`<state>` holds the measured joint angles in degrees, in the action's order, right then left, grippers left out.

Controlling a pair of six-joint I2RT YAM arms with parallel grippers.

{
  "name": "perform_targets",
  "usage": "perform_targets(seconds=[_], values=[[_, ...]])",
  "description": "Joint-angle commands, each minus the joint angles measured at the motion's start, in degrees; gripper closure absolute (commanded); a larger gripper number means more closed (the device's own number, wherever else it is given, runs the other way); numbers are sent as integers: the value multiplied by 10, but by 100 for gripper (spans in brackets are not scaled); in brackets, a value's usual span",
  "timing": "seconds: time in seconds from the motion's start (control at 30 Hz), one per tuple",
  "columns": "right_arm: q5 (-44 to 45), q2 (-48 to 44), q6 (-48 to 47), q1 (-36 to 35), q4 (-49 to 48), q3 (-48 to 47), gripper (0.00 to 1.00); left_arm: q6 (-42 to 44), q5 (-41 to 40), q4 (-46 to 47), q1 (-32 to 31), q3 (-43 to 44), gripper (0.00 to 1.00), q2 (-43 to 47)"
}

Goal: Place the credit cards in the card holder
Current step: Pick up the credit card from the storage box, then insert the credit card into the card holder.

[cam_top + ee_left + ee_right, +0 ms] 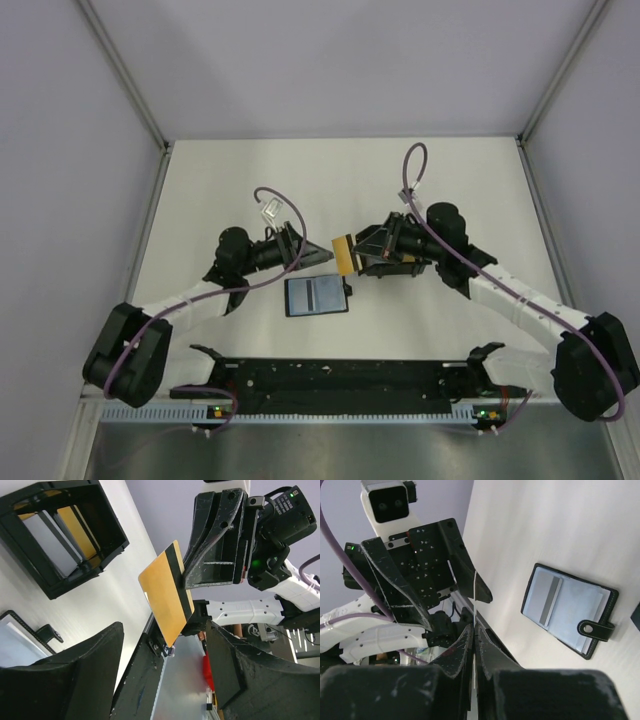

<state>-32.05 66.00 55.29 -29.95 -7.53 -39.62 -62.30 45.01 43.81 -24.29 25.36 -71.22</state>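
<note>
pale lilac walls close in a white surface (pixel 460 190). centre left in the top view, the left end effector (pixel 308 250) stands wide open and empty, facing the gold card (pixel 164 592). the card holder (pixel 317 296) lies open just lower in the frame, long axis left-right, nearer the left arm. the right end effector (pixel 358 254) is clamped shut on the gold card. its arm hides most of the black box (pixel 90 570); the card holder's slots are unclear.
</note>
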Motion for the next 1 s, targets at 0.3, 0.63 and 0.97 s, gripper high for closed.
perform_targets(seconds=[0.3,0.63,0.97], values=[[-32,33,47,-23,-116,5,100,-67,-5,170,-30,-6,44,-52],[-35,38,56,-25,-136,21,100,-124,-8,269,-32,-15,89,-89],[39,6,-16,-25,-30,24,58,-24,-29,66,-31,-29,100,-40]])
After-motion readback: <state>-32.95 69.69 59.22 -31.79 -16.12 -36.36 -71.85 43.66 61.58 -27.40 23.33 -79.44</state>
